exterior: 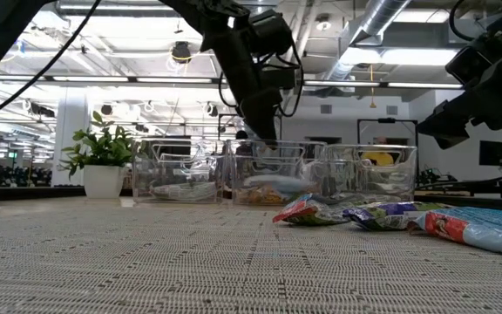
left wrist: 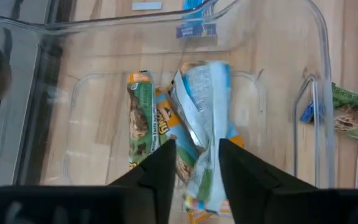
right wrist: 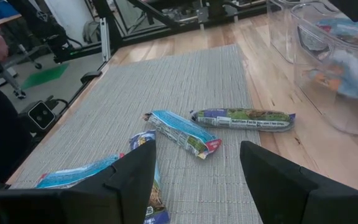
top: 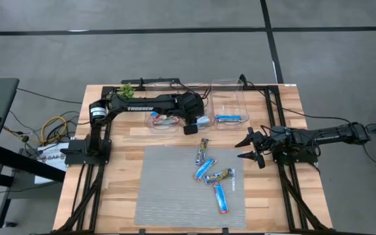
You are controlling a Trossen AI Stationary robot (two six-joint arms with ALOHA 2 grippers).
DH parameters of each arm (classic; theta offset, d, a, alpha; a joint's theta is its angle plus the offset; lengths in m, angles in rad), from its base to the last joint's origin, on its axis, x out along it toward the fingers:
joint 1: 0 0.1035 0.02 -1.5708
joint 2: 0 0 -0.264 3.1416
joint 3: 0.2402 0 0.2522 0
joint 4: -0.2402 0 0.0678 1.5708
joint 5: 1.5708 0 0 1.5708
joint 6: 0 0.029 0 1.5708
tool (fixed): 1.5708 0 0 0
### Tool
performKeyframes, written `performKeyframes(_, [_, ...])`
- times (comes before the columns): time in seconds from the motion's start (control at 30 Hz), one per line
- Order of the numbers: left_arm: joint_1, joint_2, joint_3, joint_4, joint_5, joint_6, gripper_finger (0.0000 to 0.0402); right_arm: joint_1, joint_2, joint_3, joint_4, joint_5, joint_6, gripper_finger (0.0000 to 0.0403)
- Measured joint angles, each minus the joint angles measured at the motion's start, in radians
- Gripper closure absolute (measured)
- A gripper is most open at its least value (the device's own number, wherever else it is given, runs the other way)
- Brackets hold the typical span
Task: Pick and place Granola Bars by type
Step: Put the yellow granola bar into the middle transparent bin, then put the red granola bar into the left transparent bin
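While the left gripper (left wrist: 194, 168) hangs over the middle bin, its fingers stand slightly apart around a silver-blue bar (left wrist: 204, 118); whether they press it cannot be told. Under the gripper, inside that bin, lie more bars, among them a green one (left wrist: 142, 121). Beside it, the right bin (top: 230, 98) holds a blue bar (top: 228, 119). Off to the side, the right gripper (top: 250, 148) waits above the worktop (top: 109, 196), fingers spread wide and empty. Ahead of it, four bars (top: 212, 175) lie loose on the mat (top: 168, 196).
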State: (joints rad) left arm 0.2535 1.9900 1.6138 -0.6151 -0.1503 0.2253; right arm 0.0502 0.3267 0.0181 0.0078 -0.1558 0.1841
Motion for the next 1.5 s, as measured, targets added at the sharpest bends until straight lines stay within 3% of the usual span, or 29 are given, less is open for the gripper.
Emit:
performKeyframes(0.23, [0.0,0.0,0.0,0.001,-0.005,-0.011,0.0241,0.0,0.0,0.0,0.0,0.0,0.0,0.0177])
performKeyframes(0.5, [-0.013,-0.028,0.0,0.047,-0.011,-0.065,0.0237,0.0,0.0,0.0,0.0,0.0,0.0,0.0177])
performKeyframes(0.7, [-0.036,-0.111,0.0,0.057,-0.075,-0.147,0.0237,0.0,0.0,0.0,0.0,0.0,0.0,0.0177])
performKeyframes(1.03, [-0.191,-0.227,0.001,0.054,-0.083,-0.543,0.0237,0.0,0.0,0.0,0.0,0.0,0.0,0.0177])
performKeyframes(1.27, [-0.329,-0.229,0.001,0.095,-0.084,-0.815,0.0237,0.0,0.0,0.0,0.0,0.0,0.0,0.0177])
performKeyframes(1.5, [-0.442,-0.228,0.001,0.117,-0.126,-0.991,0.0237,0.0,0.0,0.0,0.0,0.0,0.0,0.0177])
